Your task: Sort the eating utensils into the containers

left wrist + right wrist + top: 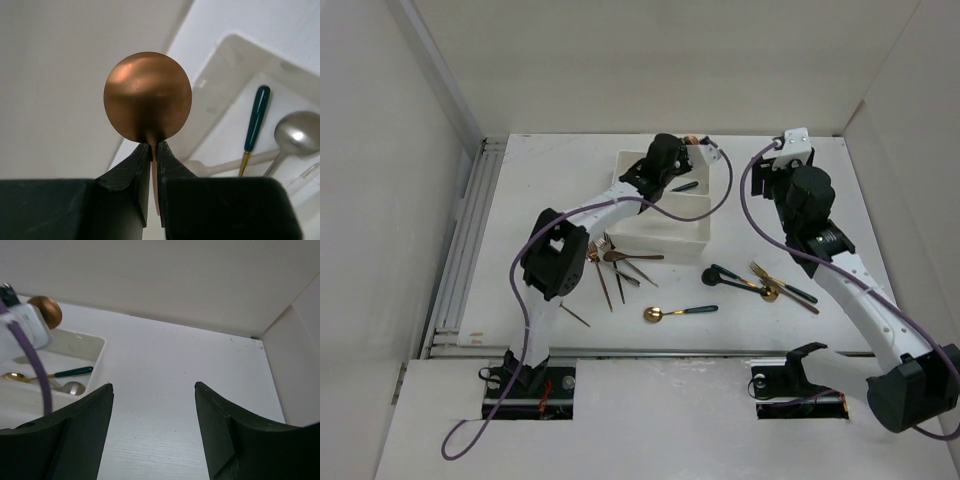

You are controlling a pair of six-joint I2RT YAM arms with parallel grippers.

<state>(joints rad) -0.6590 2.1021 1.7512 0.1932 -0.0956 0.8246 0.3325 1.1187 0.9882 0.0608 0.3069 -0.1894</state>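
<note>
Copper spoon is pinched at its neck in my left gripper, jaws nearly together on it, bowl sticking up past the fingertips. Just beyond and below it I see the white trays, with a green-handled utensil and a silver spoon lying inside. My right gripper stands wide with nothing in it, off to the right of the trays, over the table. Loose utensils lie on the table, nearer the bases than both grippers
</note>
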